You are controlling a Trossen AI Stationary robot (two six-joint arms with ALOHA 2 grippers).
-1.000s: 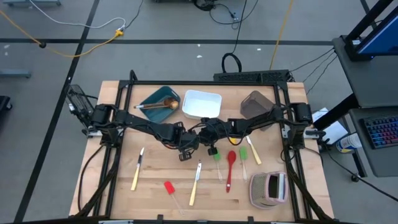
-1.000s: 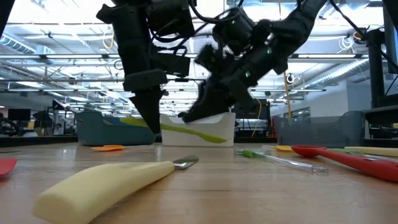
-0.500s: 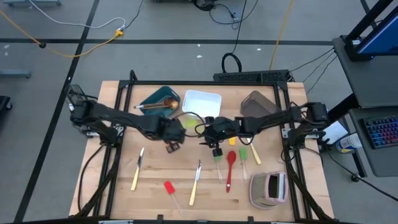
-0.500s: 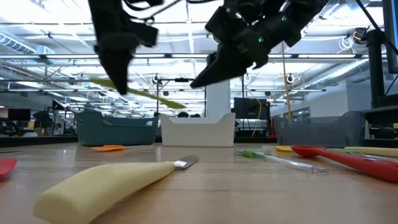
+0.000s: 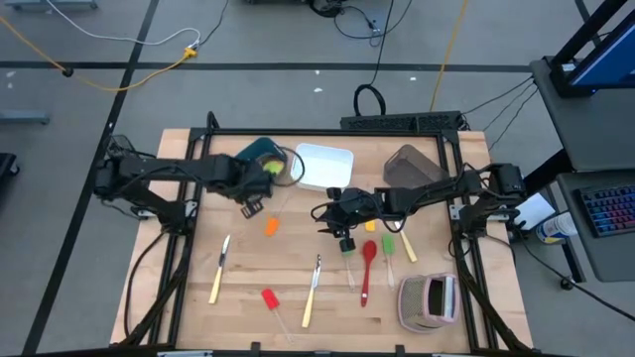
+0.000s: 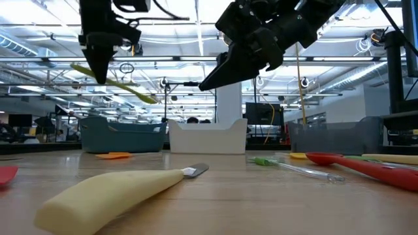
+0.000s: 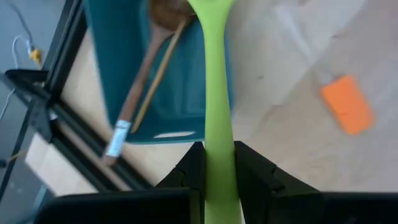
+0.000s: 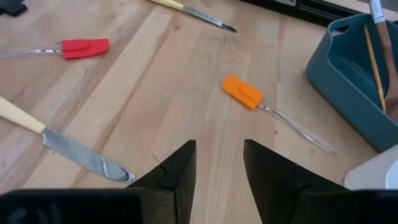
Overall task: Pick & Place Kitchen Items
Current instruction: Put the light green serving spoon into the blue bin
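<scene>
Green spoon (image 7: 214,99) – clamped in L gripper (image 7: 217,168).

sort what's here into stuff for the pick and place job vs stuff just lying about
Job: green spoon held by the left gripper over the teal bin; orange spatula; red spatula; red spoon; knives; white bin; right gripper, open.
Lying about: striped object; cables on the floor.
</scene>
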